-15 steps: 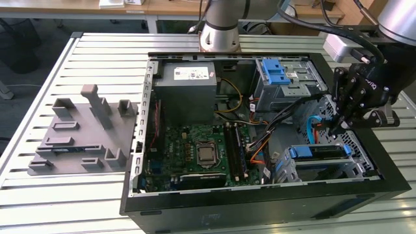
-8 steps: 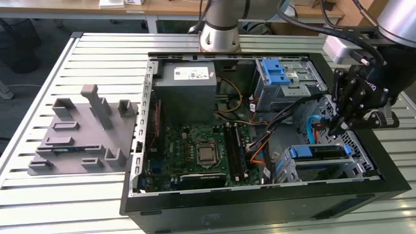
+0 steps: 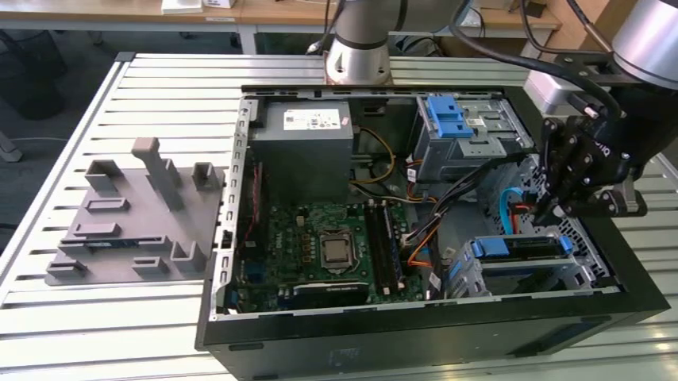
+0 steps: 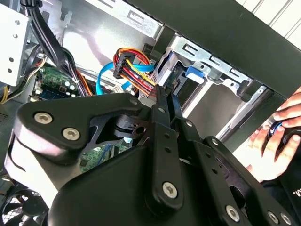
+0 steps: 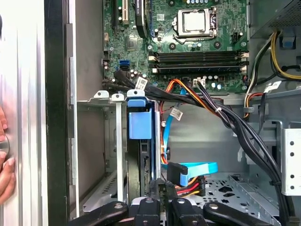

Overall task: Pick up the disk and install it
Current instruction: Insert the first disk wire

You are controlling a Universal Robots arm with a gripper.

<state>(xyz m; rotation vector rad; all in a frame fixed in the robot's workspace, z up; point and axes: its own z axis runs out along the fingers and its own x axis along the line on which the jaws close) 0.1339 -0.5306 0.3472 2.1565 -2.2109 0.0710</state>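
1. Open computer case [image 3: 424,333] is laid on its side on the slatted surface [image 3: 159,87], motherboard [image 3: 317,246] exposed.
2. Disk [image 3: 516,248] is seen already seated in the lower drive cage [image 3: 471,274], blue rails up, long axis running across the exterior view.
3. Gripper [image 3: 545,216] is held just above the disk's end on the exterior view's right, by the cable bundle [image 4: 134,70].
4. Jaws: together, something thin clamped.

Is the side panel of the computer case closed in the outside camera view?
No, the computer case lies open, with its motherboard exposed.
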